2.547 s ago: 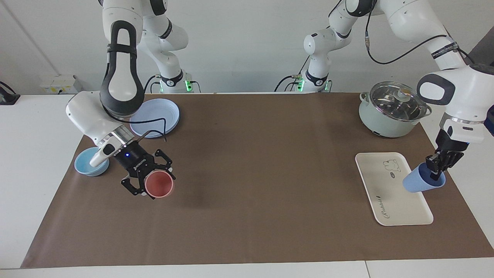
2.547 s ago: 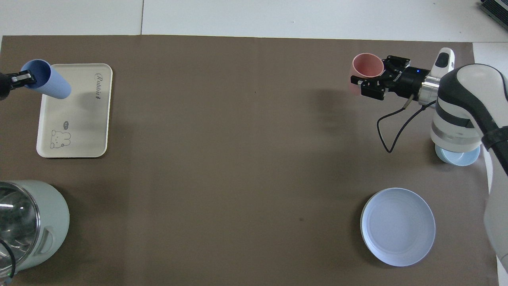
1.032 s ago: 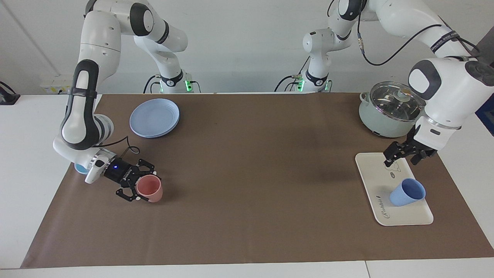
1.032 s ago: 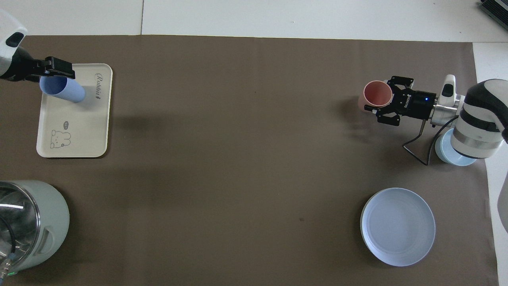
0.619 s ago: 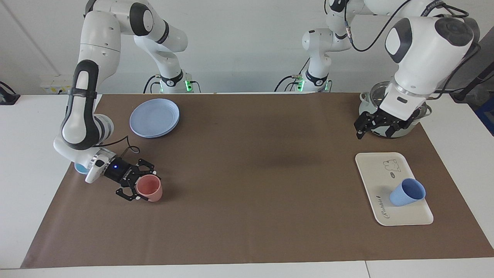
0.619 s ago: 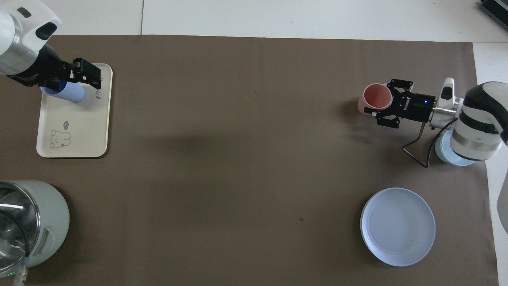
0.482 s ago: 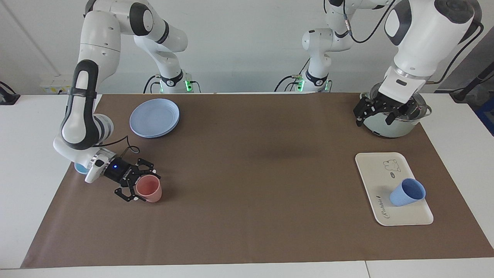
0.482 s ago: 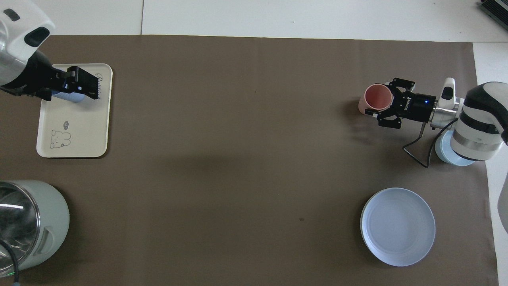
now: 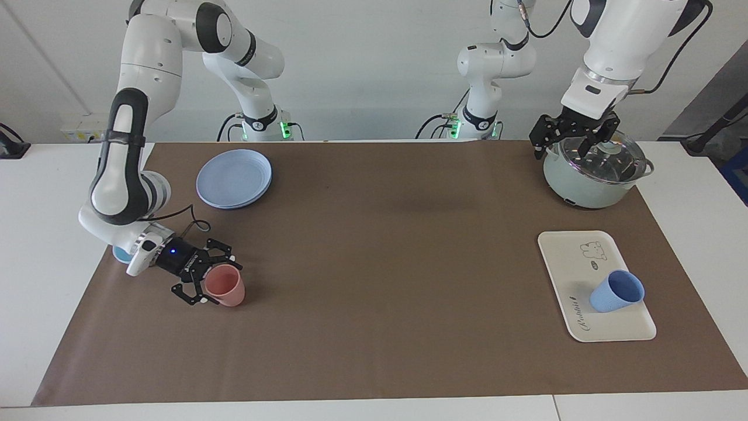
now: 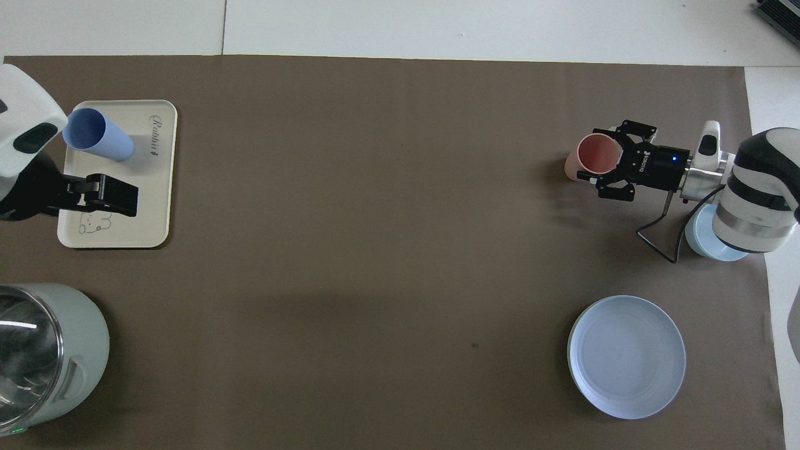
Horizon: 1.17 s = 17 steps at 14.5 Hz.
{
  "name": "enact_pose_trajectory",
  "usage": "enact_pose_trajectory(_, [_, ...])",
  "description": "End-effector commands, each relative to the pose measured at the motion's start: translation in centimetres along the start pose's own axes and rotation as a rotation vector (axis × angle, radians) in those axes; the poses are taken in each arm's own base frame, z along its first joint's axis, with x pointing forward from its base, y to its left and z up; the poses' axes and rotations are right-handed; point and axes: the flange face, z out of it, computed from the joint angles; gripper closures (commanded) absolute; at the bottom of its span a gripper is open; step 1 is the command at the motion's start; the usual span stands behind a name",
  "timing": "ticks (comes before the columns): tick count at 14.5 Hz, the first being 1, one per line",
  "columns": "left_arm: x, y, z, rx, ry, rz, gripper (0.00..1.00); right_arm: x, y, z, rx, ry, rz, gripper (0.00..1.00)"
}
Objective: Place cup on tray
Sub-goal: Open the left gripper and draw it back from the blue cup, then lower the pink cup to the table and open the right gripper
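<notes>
Cup standing free on the tray, at the end farther from the robots.
Left gripper hangs spread and empty high by the tray; right gripper sits around the pink cup.

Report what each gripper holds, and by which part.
Left gripper, open high by the tray: nothing. Right gripper sits at the pink cup's side; a grip cannot be told.

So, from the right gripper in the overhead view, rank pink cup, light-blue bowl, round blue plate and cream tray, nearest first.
From the right gripper:
1. Pink plastic cup, at its fingertips.
2. Shallow light-blue bowl, under the right arm's wrist.
3. Round blue plate, nearer the robots.
4. Cream rectangular tray, at the left arm's end.
</notes>
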Motion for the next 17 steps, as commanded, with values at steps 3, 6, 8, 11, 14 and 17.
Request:
enact_pose_trajectory(3, [-0.9,-0.6,0.4,0.014,0.018,0.024,0.0,1.9,0.0,-1.3,-0.016,0.052,-0.016,0.0])
enact_pose_trajectory(6, [-0.5,-1.5,0.8,0.009,0.007,0.015,0.0,5.7,-0.3,-2.6,-0.033,0.045,0.031,0.0])
enact_pose_trajectory(8, [-0.5,-1.3,0.7,0.009,0.011,0.018,0.0,9.6,-1.0,-3.5,-0.045,0.015,0.07,0.0])
enact_pose_trajectory(11, [-0.4,-1.5,0.6,-0.018,0.012,0.043,0.0,16.3,-2.9,-5.0,-0.099,-0.128,0.177,0.0])
enact_pose_trajectory(14, [-0.4,-2.8,0.5,-0.027,0.009,0.071,0.0,20.6,-4.3,-4.4,-0.195,-0.295,0.29,0.0])
enact_pose_trajectory(17, [-0.3,-2.6,0.5,-0.079,0.018,0.06,0.0,24.1,-6.1,-3.6,-0.364,-0.508,0.41,0.0])
